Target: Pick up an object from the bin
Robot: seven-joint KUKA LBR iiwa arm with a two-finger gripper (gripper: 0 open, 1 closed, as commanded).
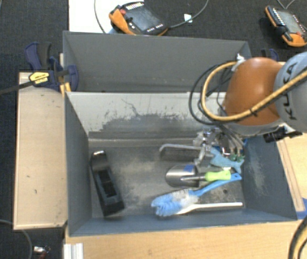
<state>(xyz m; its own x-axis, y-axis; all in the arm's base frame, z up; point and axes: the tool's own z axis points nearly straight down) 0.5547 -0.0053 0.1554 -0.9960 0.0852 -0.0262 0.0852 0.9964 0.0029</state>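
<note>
My gripper (208, 146) is low in the right half of the bin, under the arm's orange cover. Directly below it lies a shiny metal scoop (181, 175), its bowl pointing left. A light green handle (218, 175) lies against the scoop's right side. Just right of the gripper, a blue plastic piece (222, 158) pokes out. Nearer the front wall lies a blue brush (170, 202), bristle head to the left, with its blue handle (218, 185) running up to the right. I see nothing held in the gripper.
A black tape dispenser (106, 188) lies along the left wall. A pale thin rod (218, 205) lies by the front wall beside the brush. A grey metal bar (174, 149) sticks out left of the gripper. The arm and its cables cover the bin's right rear.
</note>
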